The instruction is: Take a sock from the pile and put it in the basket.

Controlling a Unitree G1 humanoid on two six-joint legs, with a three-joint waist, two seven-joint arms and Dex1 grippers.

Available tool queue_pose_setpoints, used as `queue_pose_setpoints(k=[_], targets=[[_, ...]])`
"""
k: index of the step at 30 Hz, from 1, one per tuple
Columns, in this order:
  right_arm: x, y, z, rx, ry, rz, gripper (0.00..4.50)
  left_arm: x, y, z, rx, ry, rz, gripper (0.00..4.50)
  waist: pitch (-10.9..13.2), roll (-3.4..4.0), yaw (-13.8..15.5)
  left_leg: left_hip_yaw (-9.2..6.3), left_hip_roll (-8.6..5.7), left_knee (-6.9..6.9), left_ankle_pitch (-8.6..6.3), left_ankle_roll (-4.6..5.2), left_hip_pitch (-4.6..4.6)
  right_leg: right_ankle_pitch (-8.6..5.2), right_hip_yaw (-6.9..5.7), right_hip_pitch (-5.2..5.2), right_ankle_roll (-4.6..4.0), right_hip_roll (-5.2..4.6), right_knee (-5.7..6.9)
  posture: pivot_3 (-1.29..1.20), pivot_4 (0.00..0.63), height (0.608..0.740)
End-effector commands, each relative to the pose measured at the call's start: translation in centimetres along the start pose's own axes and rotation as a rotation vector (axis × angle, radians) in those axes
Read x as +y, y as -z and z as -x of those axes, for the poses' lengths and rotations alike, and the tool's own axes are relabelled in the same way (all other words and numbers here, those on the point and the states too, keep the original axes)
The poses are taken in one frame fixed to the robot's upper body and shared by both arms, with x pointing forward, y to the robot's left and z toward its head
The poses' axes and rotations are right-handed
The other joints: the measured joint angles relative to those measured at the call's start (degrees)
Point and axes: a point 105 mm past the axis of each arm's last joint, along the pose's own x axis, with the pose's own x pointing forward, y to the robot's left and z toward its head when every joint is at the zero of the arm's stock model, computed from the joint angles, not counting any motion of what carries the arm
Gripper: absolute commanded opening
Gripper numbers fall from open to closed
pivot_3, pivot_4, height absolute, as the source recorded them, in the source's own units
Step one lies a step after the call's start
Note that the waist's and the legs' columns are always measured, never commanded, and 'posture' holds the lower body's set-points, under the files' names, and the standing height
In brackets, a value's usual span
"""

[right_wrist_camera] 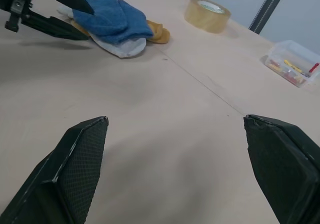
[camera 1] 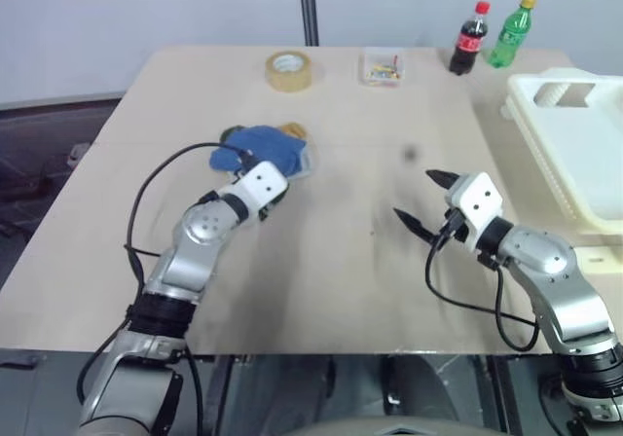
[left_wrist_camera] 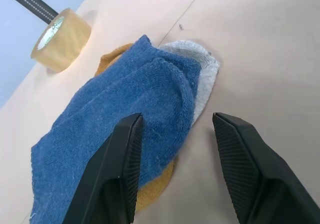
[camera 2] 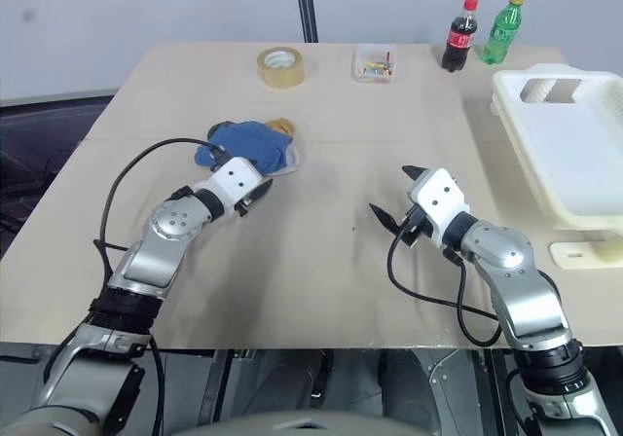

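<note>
Tan worktop [camera 1: 341,261], pile [camera 1: 261,148] toward far-left corner, basket [camera 1: 574,154] at right edge.
Left gripper [left_wrist_camera: 175,149] nearer, part-open, astride pile's blue sock edge, gripping nothing yet; right gripper [camera 1: 428,202] spread wide, empty.

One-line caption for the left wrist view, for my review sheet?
Left gripper, fingers apart, at the blue sock topping the pile, tape roll beyond.

Left of frame centre: silver-jointed left arm stretched forward, its white-cased left gripper [left_wrist_camera: 172,149] with two black fingers parted, tips angled slightly down. Right of centre: right arm bent inward, white-cased right gripper [camera 1: 425,202] level, black fingers spread wide, holding nothing.
</note>
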Motion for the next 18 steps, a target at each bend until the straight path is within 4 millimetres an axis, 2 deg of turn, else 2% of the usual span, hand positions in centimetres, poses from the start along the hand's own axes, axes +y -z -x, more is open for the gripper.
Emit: queue_pose_setpoints(k=[1, 2, 3, 8, 13, 18], targets=[[-0.2, -1.4, 0.3, -0.045, 0.01, 0.034, 4.5, 1.0, -0.7, -0.1, -0.03, -0.033, -0.025, 0.67, 0.0, 0.0, 0.0, 0.0, 0.0, 0.0, 0.0, 0.0, 0.0, 0.0, 0.0, 0.0, 0.0, 0.0, 0.0, 0.0, 0.15, 0.74], [-0.2, -1.3, 0.3, -0.044, 0.011, 0.034, 4.5, 1.0, -0.7, -0.1, -0.029, -0.031, -0.026, 0.21, 0.0, 0.0, -0.1, 0.0, 0.0, 0.0, 0.0, 0.0, 0.0, 0.0, 0.0, 0.0, 0.0, 0.0, 0.0, 0.0, 0.15, 0.74], [-0.2, -1.3, 0.3, -0.044, 0.012, 0.034, 4.5, 0.9, -0.6, -0.2, -0.029, -0.029, -0.027, 0.06, 0.0, 0.0, -0.1, 0.0, 0.0, 0.0, 0.0, 0.0, 0.0, 0.0, 0.0, 0.0, 0.0, 0.0, 0.0, 0.0, 0.15, 0.74], [-0.3, -1.2, 0.4, -0.041, 0.017, 0.034, 4.5, 1.0, -0.7, 0.1, -0.042, -0.027, -0.014, 0.06, 0.0, 0.0, -0.1, 0.0, 0.0, 0.01, 0.0, 0.0, 0.0, 0.01, 0.0, 0.0, 0.01, -0.01, 0.0, 0.0, 0.15, 0.74], [-0.3, -1.1, 0.5, -0.039, 0.02, 0.033, 4.5, 0.6, -2.1, 1.6, -0.113, 0.009, 0.029, 0.06, 0.0, 0.0, -0.3, 0.01, 0.01, 0.02, 0.0, 0.0, 0.0, 0.01, 0.03, 0.0, 0.01, -0.04, 0.0, 0.0, 0.15, 0.74], [-0.3, -0.9, 0.6, -0.038, 0.02, 0.031, 4.5, -1.3, -3.1, 3.7, -0.135, 0.123, 0.077, 0.06, 0.0, 0.01, -0.9, 0.0, 0.01, 0.02, -0.01, 0.02, -0.01, 0.01, 0.1, 0.0, 0.01, -0.05, 0.0, 0.0, 0.15, 0.74]])
